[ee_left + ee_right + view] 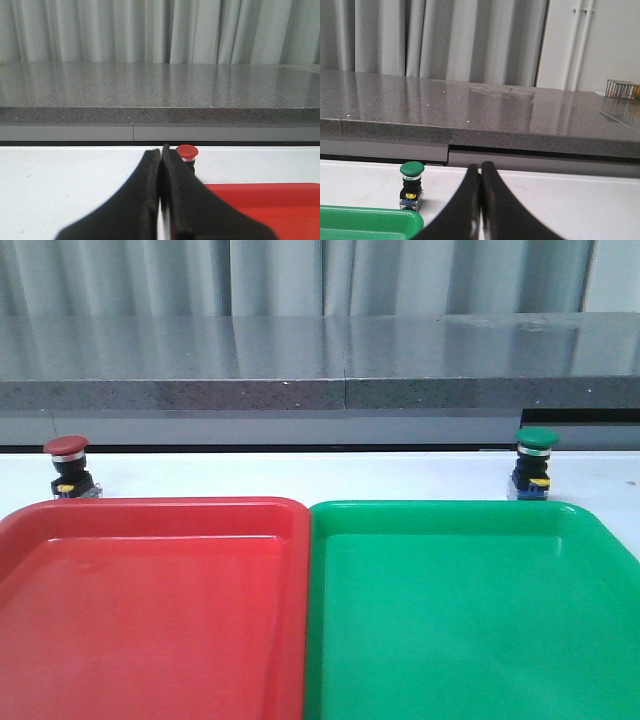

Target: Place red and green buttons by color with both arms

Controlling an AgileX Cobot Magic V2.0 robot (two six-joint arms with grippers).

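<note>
One red button (67, 466) stands behind the red tray (150, 512); one green button (533, 463) behind the green tray (450, 512). Only the wrist views show the left gripper (161, 155) and right gripper (480, 170), both pressed together, empty.

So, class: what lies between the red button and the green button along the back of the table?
Only bare white table, seen in the front view. The red button and green button stand apart behind their trays.

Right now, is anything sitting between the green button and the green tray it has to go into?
Nothing visible does. The green button stands upright on the white table just behind the green tray's far rim, and only that raised rim lies between them.
</note>
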